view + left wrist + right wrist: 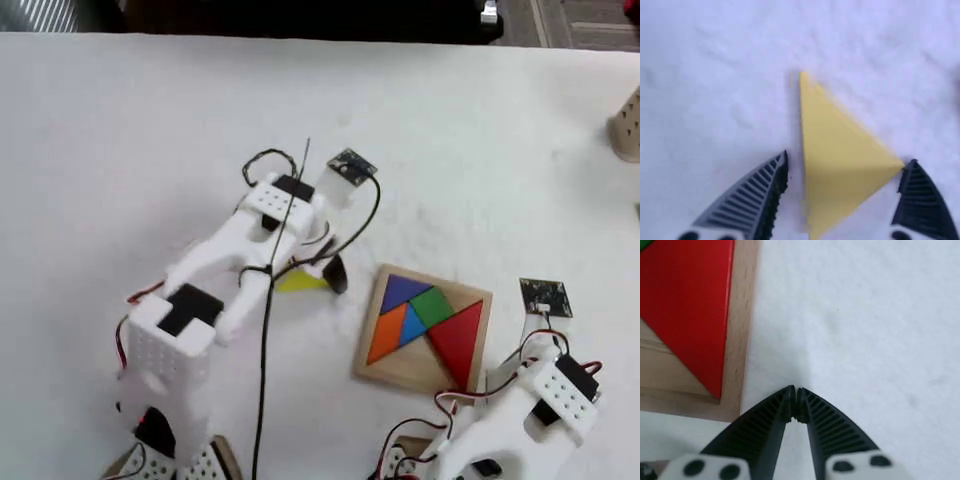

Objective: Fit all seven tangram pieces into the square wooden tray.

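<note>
Yellow triangle (835,135) lies flat on white surface (150,120), apart from wooden tray (415,372). L end effector (846,165) is open, fingers either side of triangle, one tip at its corner. R end effector (795,402) is closed, empty, just beside tray corner; tray holds five coloured pcs (432,305).

Matt wood, paint and plastic
Tray (740,340) is bare grained wood; red triangle (690,305) and yellow triangle (840,165) are smooth and matt; fingers (752,200) are ribbed black plastic; table (150,110) is rough white.

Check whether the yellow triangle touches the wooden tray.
Apart. The high view shows bare table between the yellow triangle and the wooden tray.
</note>
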Tool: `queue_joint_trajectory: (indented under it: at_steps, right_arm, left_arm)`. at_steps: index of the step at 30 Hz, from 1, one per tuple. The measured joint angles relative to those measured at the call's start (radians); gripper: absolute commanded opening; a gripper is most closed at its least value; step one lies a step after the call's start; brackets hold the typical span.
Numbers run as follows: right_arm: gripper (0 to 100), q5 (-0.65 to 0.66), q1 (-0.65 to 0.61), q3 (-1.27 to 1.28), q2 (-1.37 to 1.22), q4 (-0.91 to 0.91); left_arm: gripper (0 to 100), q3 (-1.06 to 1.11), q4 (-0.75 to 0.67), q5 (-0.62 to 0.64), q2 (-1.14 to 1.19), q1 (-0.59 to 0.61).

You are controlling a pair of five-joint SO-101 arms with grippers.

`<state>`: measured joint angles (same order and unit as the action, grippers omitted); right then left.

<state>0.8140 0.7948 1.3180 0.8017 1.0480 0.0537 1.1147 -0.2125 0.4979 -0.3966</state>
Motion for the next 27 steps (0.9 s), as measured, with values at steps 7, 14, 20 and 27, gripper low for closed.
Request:
queue_joint_trajectory:
  at_steps: [7,14,20,27]
  right_arm:
    - [1.8,0.0,0.0,0.0,0.0,0.0]
    - [1.8,0.0,0.0,0.0,0.0,0.0]
    - [1.8,0.0,0.0,0.0,0.0,0.0]
    - [1.8,0.0,0.0,0.0,0.0,0.0]
  left_arm:
    - [30,-0.008,0.008,0.003,0.0,-0.002]
    - [37,0.018,0.009,0.003,-0.071,0.0]
    - [37,0.18,-0.068,0.002,-0.25,0.0]
    - [37,0.284,-0.158,0.002,-0.267,-0.029]
